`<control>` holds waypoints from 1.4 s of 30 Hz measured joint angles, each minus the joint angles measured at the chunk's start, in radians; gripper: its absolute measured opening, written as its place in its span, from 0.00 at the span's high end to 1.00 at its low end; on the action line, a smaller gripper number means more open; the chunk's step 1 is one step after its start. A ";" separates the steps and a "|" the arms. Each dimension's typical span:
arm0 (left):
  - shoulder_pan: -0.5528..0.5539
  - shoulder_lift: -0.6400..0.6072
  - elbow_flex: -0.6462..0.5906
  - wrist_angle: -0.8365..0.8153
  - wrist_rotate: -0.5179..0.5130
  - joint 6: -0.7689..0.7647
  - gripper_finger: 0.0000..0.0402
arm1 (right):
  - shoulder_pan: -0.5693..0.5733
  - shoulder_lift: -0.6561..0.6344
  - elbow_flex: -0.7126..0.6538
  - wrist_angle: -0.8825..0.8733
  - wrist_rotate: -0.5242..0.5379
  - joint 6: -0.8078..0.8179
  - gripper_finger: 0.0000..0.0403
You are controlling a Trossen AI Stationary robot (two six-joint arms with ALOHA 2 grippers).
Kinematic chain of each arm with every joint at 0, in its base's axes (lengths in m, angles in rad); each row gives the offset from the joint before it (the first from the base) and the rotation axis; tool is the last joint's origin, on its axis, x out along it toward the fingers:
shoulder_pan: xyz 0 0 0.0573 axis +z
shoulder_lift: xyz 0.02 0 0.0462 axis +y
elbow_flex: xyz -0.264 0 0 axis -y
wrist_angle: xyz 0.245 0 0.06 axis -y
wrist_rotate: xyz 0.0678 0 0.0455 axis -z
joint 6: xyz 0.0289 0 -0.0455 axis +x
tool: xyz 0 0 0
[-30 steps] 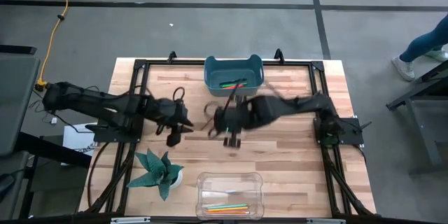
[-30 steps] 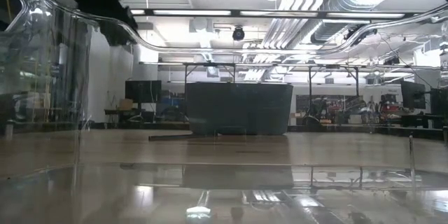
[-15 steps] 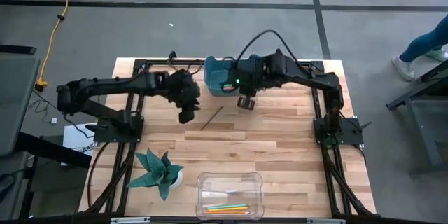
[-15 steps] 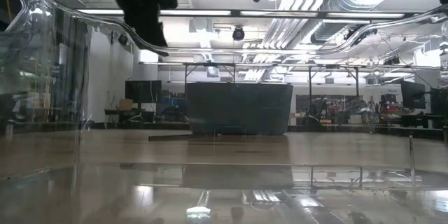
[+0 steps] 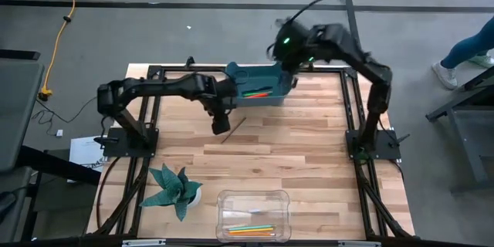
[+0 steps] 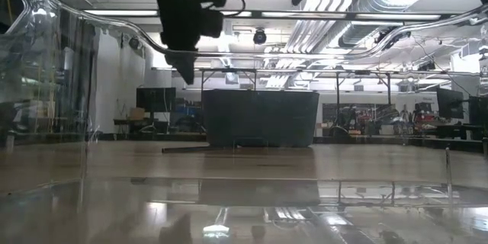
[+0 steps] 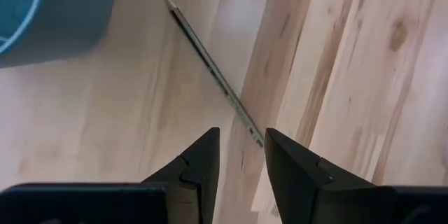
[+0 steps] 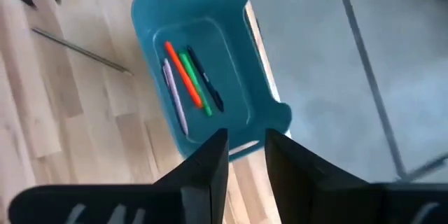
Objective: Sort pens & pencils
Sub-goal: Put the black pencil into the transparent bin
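While hanging over the pencil, left gripper staying parted, empty. Right gripper hovering above the bin, fingers apart, grasping nothing.

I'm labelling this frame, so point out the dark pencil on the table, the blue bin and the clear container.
dark pencil (image 7: pixel 210 66), left wrist view, mid shaft.
blue bin (image 8: pixel 238 101), right wrist view, side wall.
clear container (image 5: pixel 253 197), high view, far rim.

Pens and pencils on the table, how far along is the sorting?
Done: pens lie in the blue tub, pencils in the clear plastic box. In hand: nothing; the left gripper hovers open over the last dark pencil. The right gripper is over the tub.
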 joint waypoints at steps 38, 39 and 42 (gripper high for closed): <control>-0.070 0.263 0.000 0.129 -0.091 -0.421 0.74 | -0.268 -0.113 0.001 0.091 -0.325 -0.097 0.79; -0.070 0.264 0.000 0.129 -0.091 -0.420 0.74 | -0.268 -0.113 0.001 0.094 -0.326 -0.097 0.79; -0.070 0.264 0.000 0.130 -0.092 -0.413 0.74 | -0.268 -0.113 0.001 0.096 -0.326 -0.098 0.79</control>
